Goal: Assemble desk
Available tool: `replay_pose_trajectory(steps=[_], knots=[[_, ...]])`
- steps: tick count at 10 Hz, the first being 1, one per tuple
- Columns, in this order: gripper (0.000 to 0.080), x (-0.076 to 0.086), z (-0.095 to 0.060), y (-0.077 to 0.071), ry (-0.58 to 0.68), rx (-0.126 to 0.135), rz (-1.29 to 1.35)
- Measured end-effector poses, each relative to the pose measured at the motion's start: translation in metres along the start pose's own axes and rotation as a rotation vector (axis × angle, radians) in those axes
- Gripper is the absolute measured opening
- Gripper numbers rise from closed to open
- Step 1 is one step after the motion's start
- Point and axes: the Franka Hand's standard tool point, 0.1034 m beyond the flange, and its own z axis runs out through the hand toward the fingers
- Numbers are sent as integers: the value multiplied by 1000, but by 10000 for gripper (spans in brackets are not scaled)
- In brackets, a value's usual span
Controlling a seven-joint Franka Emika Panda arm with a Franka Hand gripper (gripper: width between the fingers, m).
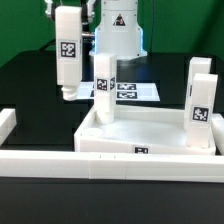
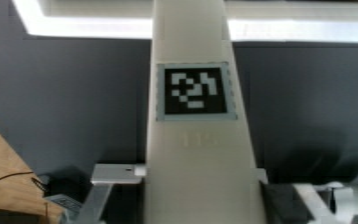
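I hold a leg (image 1: 67, 55) upright in my gripper (image 1: 70, 12), jaws partway closed on it, beyond the tabletop (image 1: 150, 140); keep it vertical over the free corner.

leg (image 1: 67, 50) in tool, tabletop (image 1: 145, 135) w/ 3 legs

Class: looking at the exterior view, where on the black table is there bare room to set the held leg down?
Bare table lies at the view's left, between the rail and tabletop. It is crowded around the tabletop's upright legs and marker board.
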Motion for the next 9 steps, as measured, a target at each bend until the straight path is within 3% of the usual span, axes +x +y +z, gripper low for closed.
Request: replay_pose_trajectory(steps=[3,6,9], knots=[[290,0,1,1,-4,-3,-10],[290,-8,12,-9,17,-42,-33],[290,-12,16,-9,10,-46,-33]])
